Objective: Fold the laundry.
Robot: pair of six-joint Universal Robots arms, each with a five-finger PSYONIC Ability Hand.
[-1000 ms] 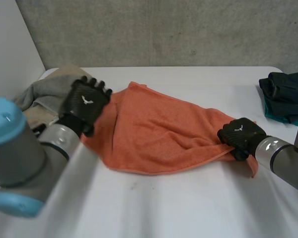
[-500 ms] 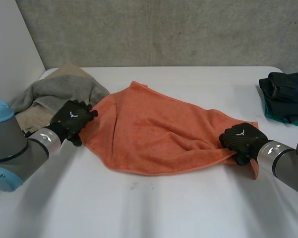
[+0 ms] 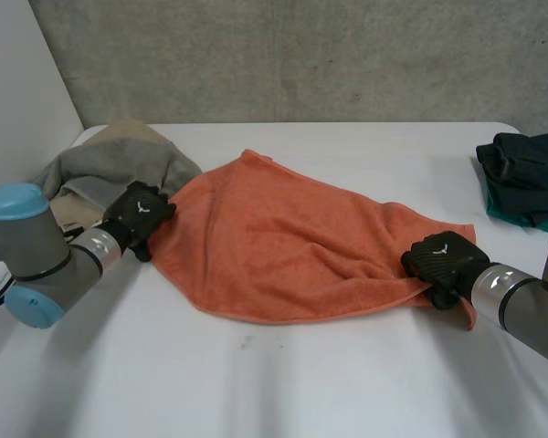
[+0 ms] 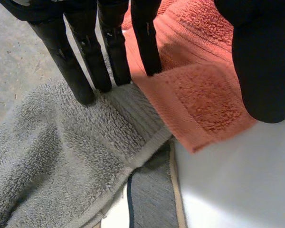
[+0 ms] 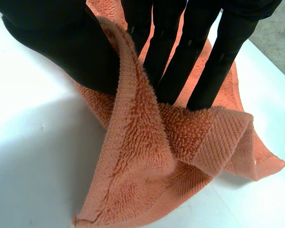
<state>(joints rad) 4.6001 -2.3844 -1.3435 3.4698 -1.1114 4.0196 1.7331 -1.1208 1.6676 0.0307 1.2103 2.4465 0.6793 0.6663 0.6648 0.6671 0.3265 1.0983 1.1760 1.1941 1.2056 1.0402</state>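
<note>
Since a fold needs two corners in hand, the orange towel (image 3: 292,242) lay stretched across the white table (image 3: 283,383) between both hands. The right hand (image 3: 441,260) pinched a bunched corner between thumb and fingers; the left hand (image 3: 139,212), fingers straight, stood over the opposite corner beside the grey towel (image 3: 110,169), apparently not yet closed on it.

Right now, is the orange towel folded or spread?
Spread: the orange towel lies open, rumpled, across the table, one corner pinched in the right hand.
</note>
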